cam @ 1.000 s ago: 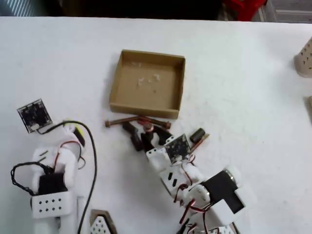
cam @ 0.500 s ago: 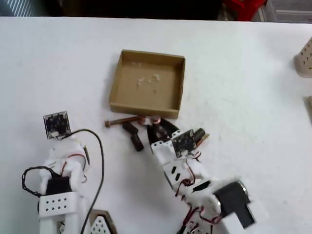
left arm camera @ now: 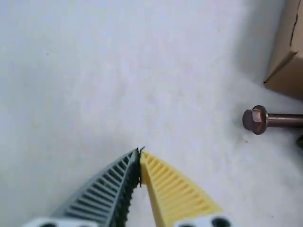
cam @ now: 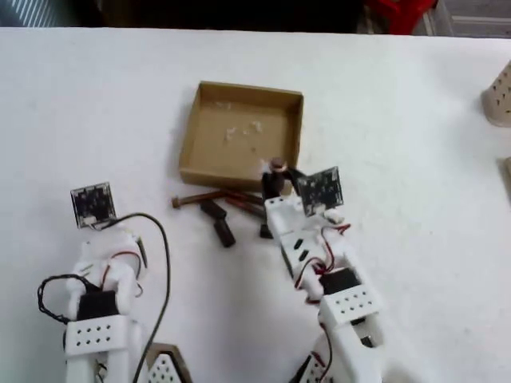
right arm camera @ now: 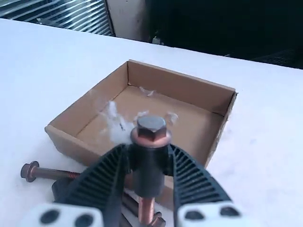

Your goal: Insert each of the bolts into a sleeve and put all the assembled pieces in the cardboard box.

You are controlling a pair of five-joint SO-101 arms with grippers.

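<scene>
Right gripper [right arm camera: 147, 152] clamps a sleeved bolt [right arm camera: 150, 128] upright by the empty cardboard box [cam: 236, 177]; loose bolts [cam: 200, 199] and sleeves [cam: 226, 233] await assembly, left gripper [left arm camera: 139, 158] closed on nothing.

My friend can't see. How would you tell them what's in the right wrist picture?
The right claw grips a black sleeve with a copper bolt through it, upright, head up. Behind it sits an open cardboard box on the white table, and a loose bolt lies beside the box.
</scene>
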